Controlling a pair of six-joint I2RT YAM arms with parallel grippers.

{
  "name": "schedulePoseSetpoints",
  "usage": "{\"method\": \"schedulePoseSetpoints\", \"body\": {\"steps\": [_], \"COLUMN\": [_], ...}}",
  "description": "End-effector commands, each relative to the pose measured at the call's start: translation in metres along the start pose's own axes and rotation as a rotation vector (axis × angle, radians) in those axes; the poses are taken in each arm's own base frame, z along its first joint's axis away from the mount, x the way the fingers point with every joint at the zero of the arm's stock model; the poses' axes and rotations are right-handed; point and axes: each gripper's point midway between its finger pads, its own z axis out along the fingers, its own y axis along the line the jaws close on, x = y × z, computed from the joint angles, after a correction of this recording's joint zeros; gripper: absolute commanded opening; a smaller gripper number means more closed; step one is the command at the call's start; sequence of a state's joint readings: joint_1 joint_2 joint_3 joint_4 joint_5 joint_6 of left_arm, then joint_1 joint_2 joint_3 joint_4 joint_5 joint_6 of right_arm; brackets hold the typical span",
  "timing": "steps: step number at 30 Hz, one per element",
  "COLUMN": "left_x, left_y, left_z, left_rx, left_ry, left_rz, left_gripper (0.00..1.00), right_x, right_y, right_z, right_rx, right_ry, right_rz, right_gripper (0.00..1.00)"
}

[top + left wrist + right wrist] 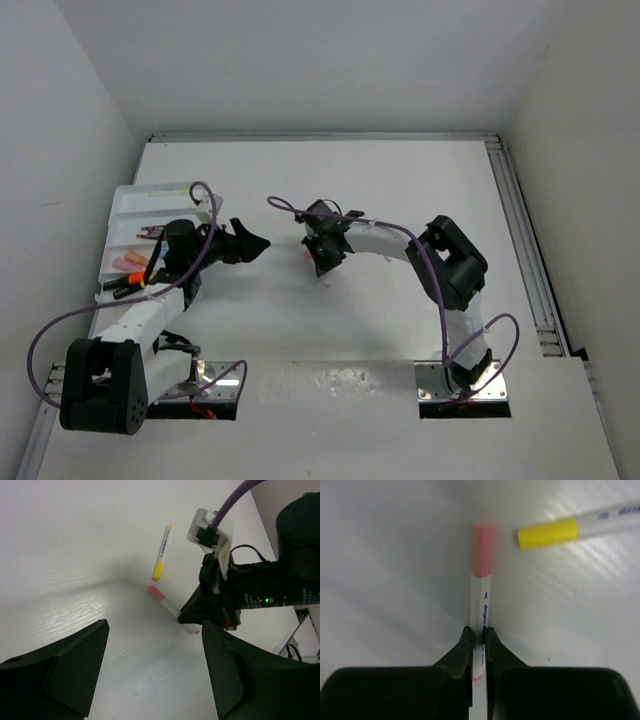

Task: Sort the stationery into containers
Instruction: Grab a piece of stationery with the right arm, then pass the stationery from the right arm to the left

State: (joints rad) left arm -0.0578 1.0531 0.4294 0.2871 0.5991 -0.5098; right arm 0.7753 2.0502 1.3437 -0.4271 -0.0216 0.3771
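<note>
My right gripper (479, 635) is shut on a thin white pen with a pink cap (482, 575), gripping its barrel low over the table. The left wrist view shows that pen (162, 600) running into the right gripper (210, 607). A thin white pen with a yellow cap (555, 531) lies just beside the pink cap; it also shows in the left wrist view (162, 552). My left gripper (152, 665) is open and empty, facing them across bare table. The white divided tray (130, 195) sits at the far left with several highlighters and pens (135, 262) in it.
The right arm (450, 265) arches over the table's middle, the left arm (165, 300) lies along the tray's near side. Metal base plates (465, 385) sit at the near edge. White walls close in left, back and right; a rail (525, 240) runs along the right.
</note>
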Motion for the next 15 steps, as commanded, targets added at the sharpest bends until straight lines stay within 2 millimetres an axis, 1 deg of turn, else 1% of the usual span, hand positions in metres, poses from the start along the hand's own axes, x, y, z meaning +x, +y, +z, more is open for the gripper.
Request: {"method": "schedulePoseSetpoints", "body": {"steps": [1,3,4,5,6,7,8,9,10,11,13,15], "left_x": [-0.001,0.007,0.010,0.014,0.016,0.017,0.019,0.024,0.027,0.025,0.016,0.015], "left_y": [-0.012,-0.014,-0.015,-0.018,-0.020,-0.025,-0.026,-0.023,-0.026,-0.029,-0.035,-0.035], "left_z": [0.006,0.009,0.010,0.013,0.014,0.016,0.017,0.020,0.022,0.024,0.027,0.030], "left_rx": [0.064,0.086,0.092,0.098,0.104,0.112,0.112,0.090,0.089,0.095,0.106,0.102], "left_ry": [-0.021,0.004,0.017,0.038,0.048,0.060,0.072,0.092,0.111,0.120,0.110,0.118], "left_rz": [-0.084,-0.132,-0.163,-0.179,-0.186,-0.197,-0.213,-0.236,-0.253,-0.259,-0.261,-0.281], "left_gripper": [0.80,0.78,0.77,0.75,0.74,0.72,0.71,0.69,0.68,0.68,0.68,0.69], "right_x": [-0.017,-0.018,-0.025,-0.029,-0.033,-0.037,-0.040,-0.048,-0.050,-0.057,-0.062,-0.068], "right_y": [0.015,0.028,0.034,0.040,0.051,0.056,0.060,0.066,0.070,0.076,0.081,0.090], "right_z": [-0.033,-0.043,-0.054,-0.060,-0.067,-0.073,-0.076,-0.083,-0.086,-0.091,-0.097,-0.104], "right_rx": [-0.131,-0.215,-0.250,-0.282,-0.339,-0.363,-0.379,-0.401,-0.414,-0.424,-0.440,-0.460], "right_ry": [-0.113,-0.124,-0.152,-0.168,-0.172,-0.180,-0.184,-0.200,-0.198,-0.211,-0.221,-0.232], "right_rz": [0.011,0.018,0.023,0.023,0.017,0.027,0.028,0.021,0.019,0.008,-0.001,-0.013], "right_gripper": [0.00,0.00,0.00,0.00,0.00,0.00,0.00,0.00,0.00,0.00,0.00,0.00]}}
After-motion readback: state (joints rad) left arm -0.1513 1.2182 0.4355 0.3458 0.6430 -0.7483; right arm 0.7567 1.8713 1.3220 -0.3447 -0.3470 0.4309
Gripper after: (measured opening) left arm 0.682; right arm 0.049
